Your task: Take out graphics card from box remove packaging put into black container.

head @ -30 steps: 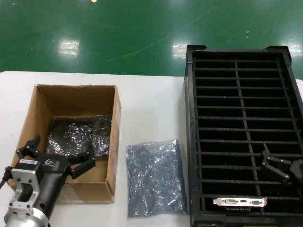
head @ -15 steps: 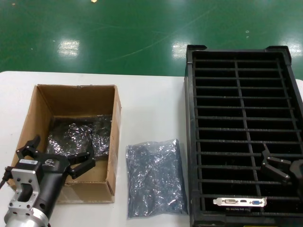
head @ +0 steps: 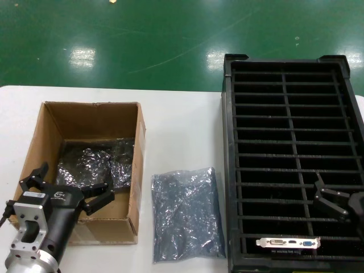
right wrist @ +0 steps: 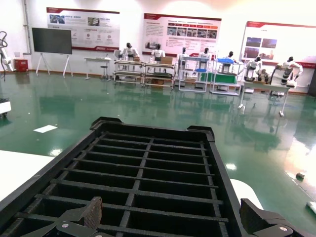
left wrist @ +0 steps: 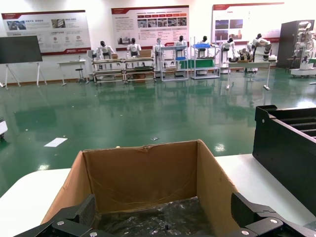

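The graphics card stands in the nearest slot of the black container, its silver bracket with a blue port facing up. The grey-blue packaging lies flat on the table between the container and the box. My left gripper is open over the near end of the box, above dark crinkly bags. In the left wrist view the box fills the space between the open fingers. My right gripper hangs open over the container's near right part, and the right wrist view shows the container's slots.
The white table carries everything, with a green floor beyond its far edge. The dark bags cover part of the bottom of the box. The container's wall rises to the right of the box.
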{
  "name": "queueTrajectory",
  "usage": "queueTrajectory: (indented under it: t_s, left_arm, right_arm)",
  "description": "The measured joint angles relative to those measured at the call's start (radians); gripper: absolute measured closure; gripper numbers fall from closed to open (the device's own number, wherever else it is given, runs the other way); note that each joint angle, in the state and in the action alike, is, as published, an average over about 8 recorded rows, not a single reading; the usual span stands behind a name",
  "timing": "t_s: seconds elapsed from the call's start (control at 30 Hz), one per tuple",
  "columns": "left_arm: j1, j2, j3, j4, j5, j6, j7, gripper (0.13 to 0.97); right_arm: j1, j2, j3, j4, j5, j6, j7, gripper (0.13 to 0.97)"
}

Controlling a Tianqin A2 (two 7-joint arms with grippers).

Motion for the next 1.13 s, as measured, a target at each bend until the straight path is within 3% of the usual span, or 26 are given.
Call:
queueTrajectory:
  t_s: [1.13]
  left_arm:
    - [0.000, 0.000, 0.000, 0.000, 0.000, 0.000, 0.000, 0.132]
  right_arm:
    - [0.000, 0.000, 0.000, 0.000, 0.000, 0.000, 0.000, 0.129]
